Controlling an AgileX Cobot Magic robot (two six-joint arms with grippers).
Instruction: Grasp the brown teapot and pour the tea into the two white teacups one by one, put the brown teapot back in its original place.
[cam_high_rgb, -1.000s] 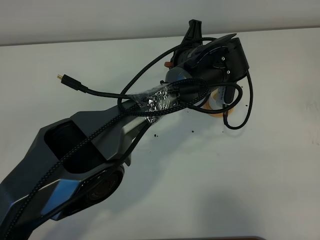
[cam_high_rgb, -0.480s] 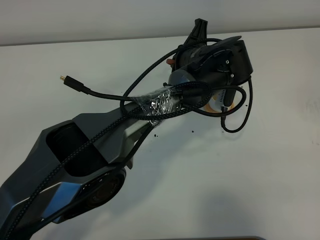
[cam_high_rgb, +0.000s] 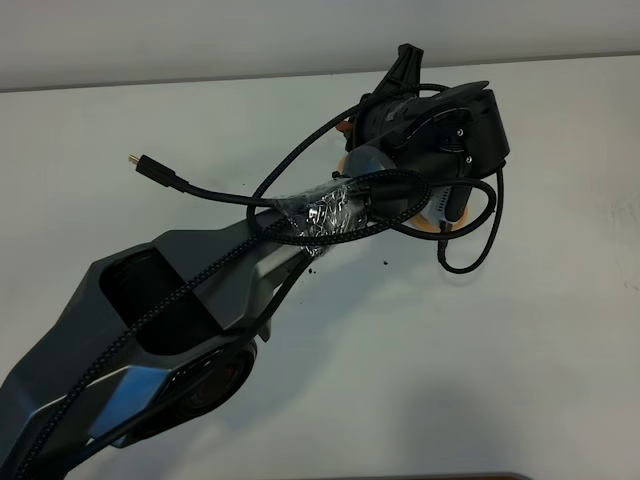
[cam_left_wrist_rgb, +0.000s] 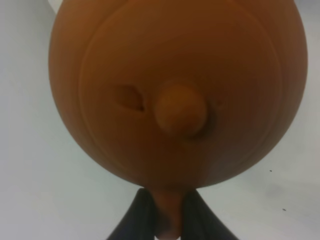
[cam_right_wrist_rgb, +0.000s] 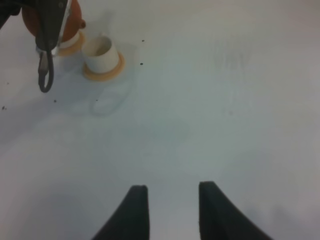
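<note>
Left arm (cam_high_rgb: 170, 320): reaches from near-left corner toward far edge of white tabletop (cam_high_rgb: 520, 340).
Teacup (cam_high_rgb: 432, 208): white, on orange-tan saucer (cam_high_rgb: 432, 229), mostly hidden beneath wrist housing.
Cable (cam_high_rgb: 200, 188): braided, loose plug end pointing toward left edge.

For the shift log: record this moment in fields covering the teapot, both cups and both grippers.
teapot: squat orange-brown clay teapot, lifted, lid knob facing the left wrist camera
left arm: left gripper shut on the teapot's handle
cup 1: small white cylindrical teacup, upright on an orange-tan round saucer
cup 2: second white teacup, partly hidden beneath the teapot
right arm: right gripper open, empty, above the white table
pouring: cannot tell
</note>
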